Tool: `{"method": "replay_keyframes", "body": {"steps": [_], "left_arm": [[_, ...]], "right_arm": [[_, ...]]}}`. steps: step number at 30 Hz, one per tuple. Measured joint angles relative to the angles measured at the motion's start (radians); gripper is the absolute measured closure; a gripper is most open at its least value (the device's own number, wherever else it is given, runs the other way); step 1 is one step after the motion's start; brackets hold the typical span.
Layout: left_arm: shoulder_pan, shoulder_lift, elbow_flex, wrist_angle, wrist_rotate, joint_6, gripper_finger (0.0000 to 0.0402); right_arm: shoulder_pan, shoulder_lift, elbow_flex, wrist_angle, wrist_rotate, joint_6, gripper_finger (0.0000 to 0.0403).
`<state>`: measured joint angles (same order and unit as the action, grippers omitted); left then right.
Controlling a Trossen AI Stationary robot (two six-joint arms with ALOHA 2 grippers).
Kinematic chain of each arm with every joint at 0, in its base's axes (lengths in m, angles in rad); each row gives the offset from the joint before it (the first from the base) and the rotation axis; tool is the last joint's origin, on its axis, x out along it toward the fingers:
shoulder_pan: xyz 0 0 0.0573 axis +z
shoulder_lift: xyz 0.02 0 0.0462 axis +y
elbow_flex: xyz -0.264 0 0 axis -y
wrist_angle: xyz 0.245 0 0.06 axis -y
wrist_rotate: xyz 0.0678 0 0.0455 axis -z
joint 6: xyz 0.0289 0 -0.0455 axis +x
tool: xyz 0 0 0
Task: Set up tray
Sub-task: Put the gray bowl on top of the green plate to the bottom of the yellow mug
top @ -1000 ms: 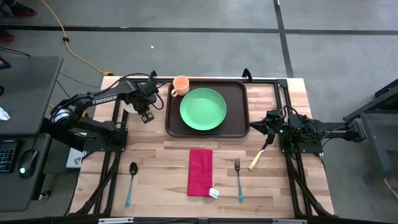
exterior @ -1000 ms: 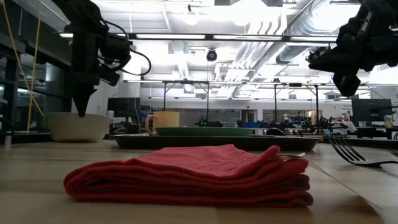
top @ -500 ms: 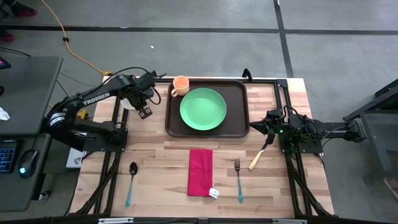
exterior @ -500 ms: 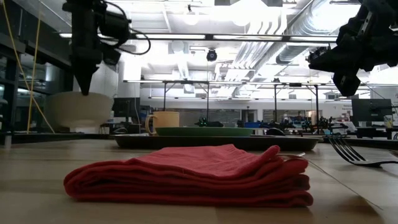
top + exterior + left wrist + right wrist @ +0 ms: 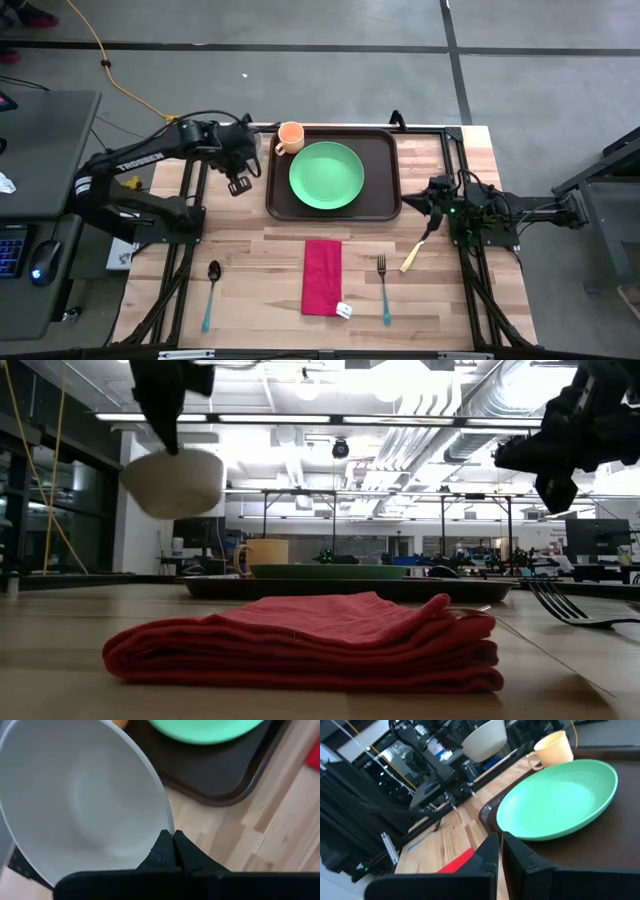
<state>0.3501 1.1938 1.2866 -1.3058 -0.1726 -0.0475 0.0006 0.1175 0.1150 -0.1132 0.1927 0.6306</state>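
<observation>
While the left tool is clenched on the rim of a white bowl held clear of the table, the tray to its right already carries green plate and cup; napkin, spoon, fork, knife remain outside. Right tool clenched empty, right of the tray.

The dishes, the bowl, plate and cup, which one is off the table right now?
The white bowl: the left gripper holds it by the rim in mid-air. The green plate and orange cup sit on the tray.
</observation>
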Motion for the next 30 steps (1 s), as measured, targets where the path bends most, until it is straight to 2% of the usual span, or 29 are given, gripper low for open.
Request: {"method": "replay_keyframes", "body": {"steps": [7, 14, 22, 30], "left_arm": [[-0.183, 0.053, 0.111, -0.011, -0.051, -0.063, 0.0391], [-0.325, 0.200, 0.223, -0.020, -0.100, -0.059, 0.0391], [-0.406, 0.374, 0.390, -0.074, -0.153, 0.036, 0.0392], [-0.419, 0.511, 0.551, -0.092, -0.178, 0.142, 0.0396]], "right_arm": [[0.000, 0.000, 0.000, 0.056, 0.026, -0.001, 0.0402], [0.000, 0.000, 0.000, 0.098, 0.044, -0.002, 0.0402], [0.000, 0.001, 0.000, 0.119, 0.045, -0.001, 0.0402], [0.000, 0.027, 0.000, 0.130, 0.087, 0.072, 0.0402]]}}
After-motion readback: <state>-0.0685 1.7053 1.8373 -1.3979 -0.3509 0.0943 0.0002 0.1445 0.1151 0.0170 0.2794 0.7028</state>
